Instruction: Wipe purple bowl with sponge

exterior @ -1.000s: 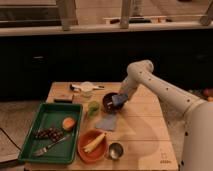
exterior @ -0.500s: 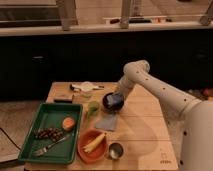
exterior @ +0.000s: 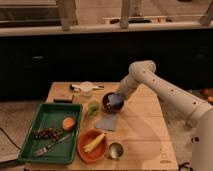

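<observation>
The purple bowl (exterior: 112, 104) stands near the middle of the wooden table (exterior: 145, 135), dark and glossy. My arm reaches in from the right and bends down to it. My gripper (exterior: 118, 98) is at the bowl's upper right rim, dipping inside. A small pale blue-grey patch at its tip is the sponge (exterior: 116, 102), held against the bowl's inside. The gripper is shut on it.
A flat grey-blue cloth (exterior: 107, 122) lies just in front of the bowl. An orange bowl (exterior: 92, 146) with a banana and a metal cup (exterior: 116, 150) sit near the front edge. A green tray (exterior: 50, 131) of food fills the left. A green cup (exterior: 93, 108) stands left of the bowl.
The gripper with the sponge has shifted a little left and up inside the purple bowl, and the arm's elbow has swung slightly. Everything else is where it was.
</observation>
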`<state>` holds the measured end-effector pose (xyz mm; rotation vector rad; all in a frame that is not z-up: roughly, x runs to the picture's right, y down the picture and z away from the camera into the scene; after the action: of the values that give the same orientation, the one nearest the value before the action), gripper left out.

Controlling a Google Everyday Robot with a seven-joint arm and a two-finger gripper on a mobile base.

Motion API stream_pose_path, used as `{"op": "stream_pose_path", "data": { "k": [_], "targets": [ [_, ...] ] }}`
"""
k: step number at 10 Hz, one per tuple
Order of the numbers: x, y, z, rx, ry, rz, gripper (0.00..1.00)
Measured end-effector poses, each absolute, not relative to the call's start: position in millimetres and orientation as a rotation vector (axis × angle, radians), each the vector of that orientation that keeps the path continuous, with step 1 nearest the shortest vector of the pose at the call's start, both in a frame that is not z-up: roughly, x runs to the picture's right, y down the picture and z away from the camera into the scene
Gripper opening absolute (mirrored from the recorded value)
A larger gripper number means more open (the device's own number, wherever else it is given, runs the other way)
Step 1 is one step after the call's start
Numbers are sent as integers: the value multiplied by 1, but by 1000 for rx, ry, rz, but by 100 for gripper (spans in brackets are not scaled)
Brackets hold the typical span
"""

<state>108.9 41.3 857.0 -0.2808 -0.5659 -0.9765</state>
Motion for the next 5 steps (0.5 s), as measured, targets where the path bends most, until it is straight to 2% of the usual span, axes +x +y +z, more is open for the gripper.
{"op": "stream_pose_path", "data": {
  "k": [5],
  "targets": [
    [106,36,850,-258,-570,-996,0]
  ]
}}
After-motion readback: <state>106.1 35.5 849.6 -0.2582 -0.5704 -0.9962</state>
